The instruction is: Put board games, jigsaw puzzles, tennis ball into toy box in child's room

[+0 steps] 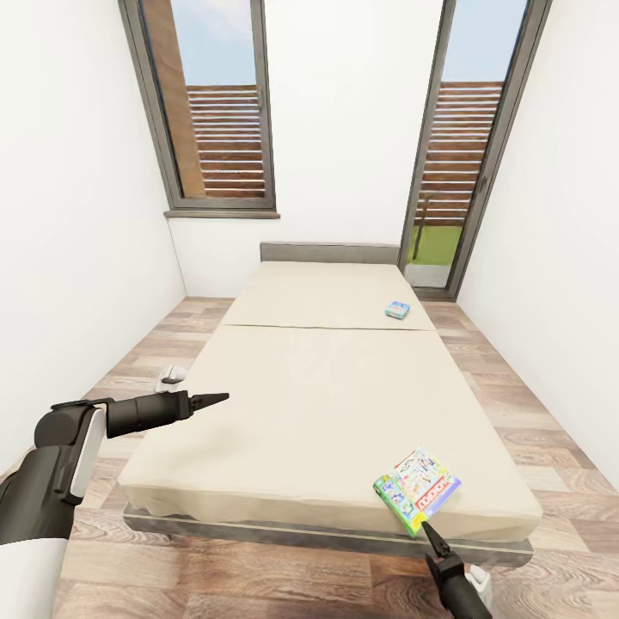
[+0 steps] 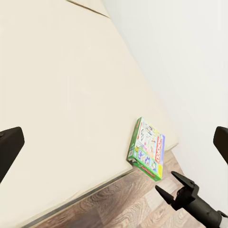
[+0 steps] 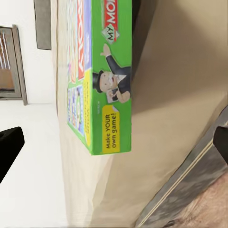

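Nearest, at about five o'clock in the head view, the right gripper (image 1: 432, 531) hovers just short of the green-edged My Monopoly board game (image 1: 417, 489), its fingers spread wide and empty; the left wrist view shows the two tips parted. The box lies flat on the bed's (image 1: 327, 404) near right corner, partly overhanging the edge. At nine o'clock the left gripper (image 1: 219, 397) reaches over the bed's left side; in the head view I cannot tell how its fingers stand, though the left wrist view shows them wide apart. Farther off, toward one o'clock, a small blue board game (image 1: 397, 309) rests near the grey headboard (image 1: 330, 252). Beyond stand two grey-framed windows (image 1: 215, 112).
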Robot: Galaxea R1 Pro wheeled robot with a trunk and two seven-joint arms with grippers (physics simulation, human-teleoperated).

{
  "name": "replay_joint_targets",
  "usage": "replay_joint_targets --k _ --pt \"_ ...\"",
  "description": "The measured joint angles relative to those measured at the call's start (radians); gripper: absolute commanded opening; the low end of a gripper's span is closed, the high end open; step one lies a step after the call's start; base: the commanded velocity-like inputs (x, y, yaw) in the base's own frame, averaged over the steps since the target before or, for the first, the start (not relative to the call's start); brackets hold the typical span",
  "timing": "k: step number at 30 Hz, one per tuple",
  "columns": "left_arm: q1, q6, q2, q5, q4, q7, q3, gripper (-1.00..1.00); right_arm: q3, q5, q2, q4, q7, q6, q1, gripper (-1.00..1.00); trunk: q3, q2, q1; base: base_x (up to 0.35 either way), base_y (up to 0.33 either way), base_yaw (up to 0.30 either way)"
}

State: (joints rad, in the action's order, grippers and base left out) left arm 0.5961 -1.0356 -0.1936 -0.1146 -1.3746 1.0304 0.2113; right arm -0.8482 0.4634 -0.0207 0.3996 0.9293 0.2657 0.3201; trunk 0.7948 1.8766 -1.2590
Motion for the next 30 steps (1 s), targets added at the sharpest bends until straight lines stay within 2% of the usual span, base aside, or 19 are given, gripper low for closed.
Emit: replay_joint_targets --k 9,30 --pt "0.0 -0.001 0.0 -0.001 0.0 0.0 0.0 1.0 0.0 0.0 0.001 0.0 0.025 0.005 0.0 1.0 0.0 0.0 0.0 0.0 0.0 0.0" --pt "0.0 0.0 0.002 0.0 0.0 0.0 0.0 1.0 -0.004 0.005 0.004 -0.022 0.022 0.011 0.0 1.0 0.0 0.0 0.0 0.077 0.0 0.0"
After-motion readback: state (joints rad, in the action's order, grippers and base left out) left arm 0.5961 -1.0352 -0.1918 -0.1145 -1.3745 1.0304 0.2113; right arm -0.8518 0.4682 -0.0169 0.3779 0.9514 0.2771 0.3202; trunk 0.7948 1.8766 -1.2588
